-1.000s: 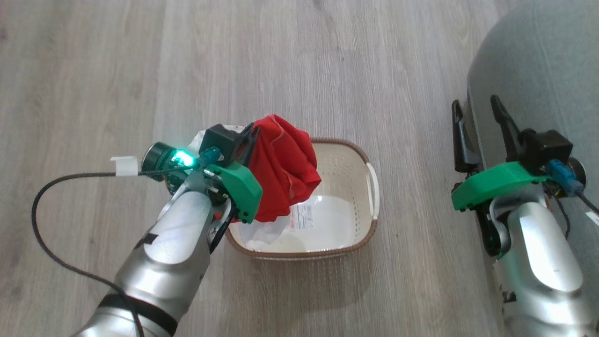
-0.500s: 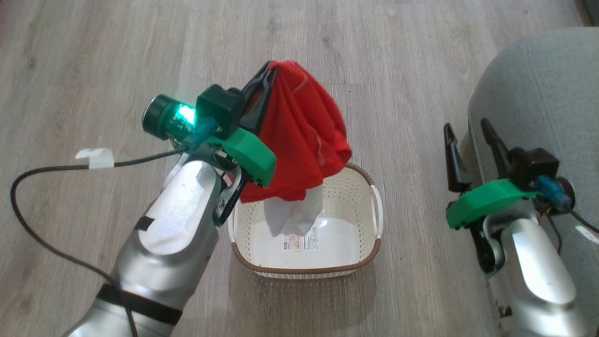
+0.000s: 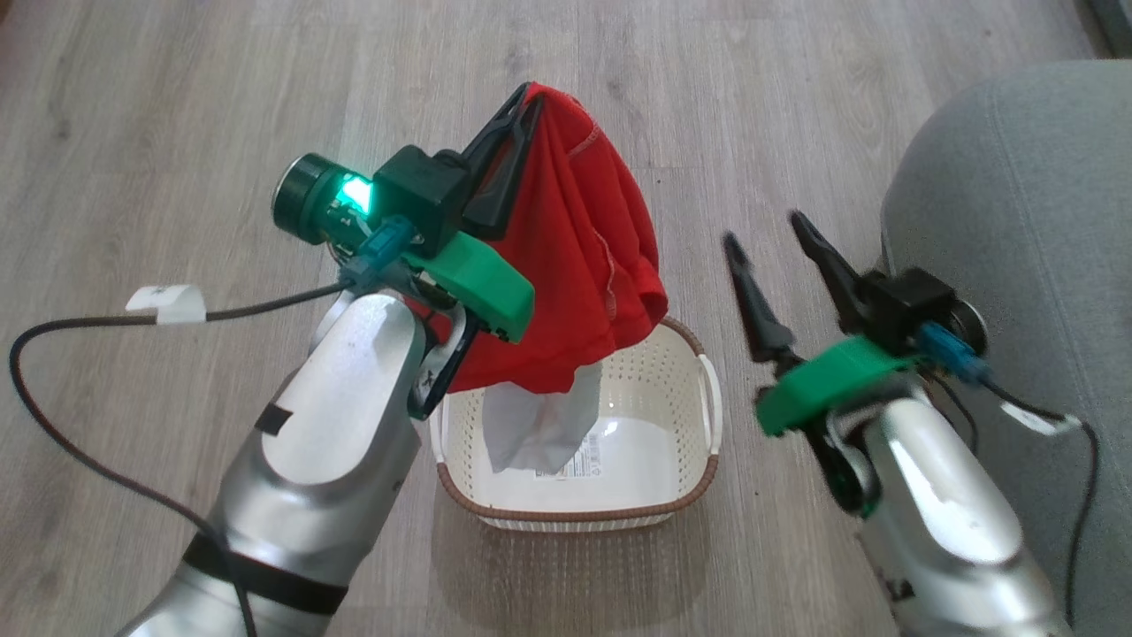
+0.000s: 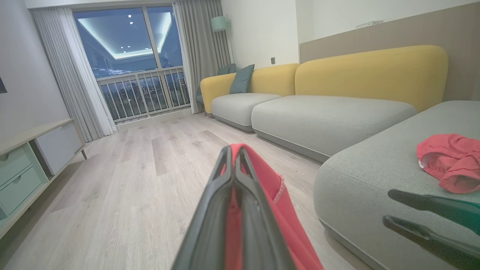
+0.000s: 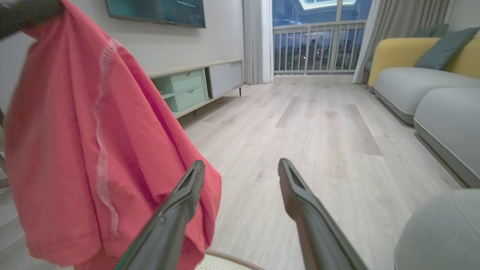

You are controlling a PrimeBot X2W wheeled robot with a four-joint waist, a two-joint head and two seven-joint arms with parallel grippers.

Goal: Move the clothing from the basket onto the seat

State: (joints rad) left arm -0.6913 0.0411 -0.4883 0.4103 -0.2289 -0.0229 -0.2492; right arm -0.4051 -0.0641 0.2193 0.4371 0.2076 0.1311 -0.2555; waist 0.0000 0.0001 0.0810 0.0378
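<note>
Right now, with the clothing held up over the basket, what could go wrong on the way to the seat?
1. The clothing hangs from a narrow pinch in the left tool; it may slip out.
2. Its white lower end hangs low over the basket, so a sideways carry could catch the rim.
3. The open right tool stands between it and the seat and could snag the fabric.
</note>
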